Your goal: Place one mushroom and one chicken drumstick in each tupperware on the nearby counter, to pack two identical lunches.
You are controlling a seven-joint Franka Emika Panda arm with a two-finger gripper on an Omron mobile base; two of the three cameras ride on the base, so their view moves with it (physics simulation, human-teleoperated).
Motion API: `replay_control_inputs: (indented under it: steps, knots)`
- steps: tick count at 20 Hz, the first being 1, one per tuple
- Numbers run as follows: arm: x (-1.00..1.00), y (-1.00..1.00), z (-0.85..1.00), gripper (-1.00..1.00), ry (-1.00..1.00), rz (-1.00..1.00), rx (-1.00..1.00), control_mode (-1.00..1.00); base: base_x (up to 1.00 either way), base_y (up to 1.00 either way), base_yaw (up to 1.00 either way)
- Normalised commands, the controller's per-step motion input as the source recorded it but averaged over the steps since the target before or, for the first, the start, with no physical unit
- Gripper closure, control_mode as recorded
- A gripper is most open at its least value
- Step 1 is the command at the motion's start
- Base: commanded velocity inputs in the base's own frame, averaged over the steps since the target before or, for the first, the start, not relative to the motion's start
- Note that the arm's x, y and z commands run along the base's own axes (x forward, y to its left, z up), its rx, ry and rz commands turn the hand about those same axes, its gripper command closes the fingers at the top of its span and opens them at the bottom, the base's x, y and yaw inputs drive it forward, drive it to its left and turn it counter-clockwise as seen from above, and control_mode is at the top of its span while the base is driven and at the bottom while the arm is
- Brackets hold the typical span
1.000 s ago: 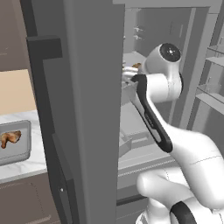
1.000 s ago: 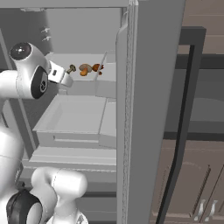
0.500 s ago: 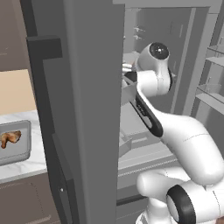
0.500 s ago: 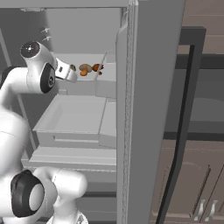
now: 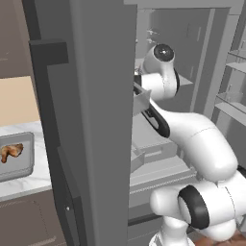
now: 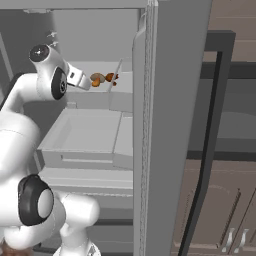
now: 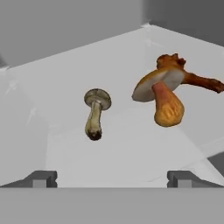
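End effector (image 7: pixel 112 177): spread wide and empty inside the fridge, its two dark fingertips (image 7: pixel 40 178) low in the hand view, short of the food on the fridge shelf and touching none of it.
Fridge (image 5: pixel 96 120): a tall grey cabinet with its door swung open; the white arm (image 5: pixel 192 139) reaches in past the door edge toward the shelf.
Worktop (image 5: pixel 38 180): white marble, to the left of the fridge in the left base view, over dark brown cabinet doors.
Drawer (image 6: pixel 82 135): a pale bin pulled out below the fridge shelf.
Fridge shelf (image 7: pixel 65 87): pale grey, carrying the food; in the right base view the food sits as a small orange-brown cluster just beyond the end effector.
Tupperware (image 5: pixel 18 156): a shallow grey tray on the worktop left of the fridge, with one chicken drumstick (image 5: pixel 11 152) lying in it.
Second chicken drumstick (image 7: pixel 192 72): reddish-brown, on the fridge shelf, partly behind the larger mushroom.
Larger mushroom (image 7: pixel 161 94): pale cap and orange stem, on the fridge shelf, touching or overlapping that drumstick; which one cannot be told.
Smaller mushroom (image 7: pixel 95 113): tan cap and slim stem, on the fridge shelf, apart from the other pieces and nearer the middle.
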Motion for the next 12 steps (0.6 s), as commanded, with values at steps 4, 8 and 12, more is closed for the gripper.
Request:
replay_control_inputs:
  steps: [4, 8, 12]
  knots:
    - [0.35, 0.06, 0.0, -1.0, 0.0, -0.03, 0.0, -1.0, 0.0, 0.0, 0.0]
    - [0.36, 0.01, 0.0, -1.0, 0.0, -0.02, 0.0, -1.0, 0.0, 0.0, 0.0]
    - [0.35, 0.0, 0.0, -1.0, 0.0, -0.02, 0.0, -1.0, 0.0, 0.0, 0.0]
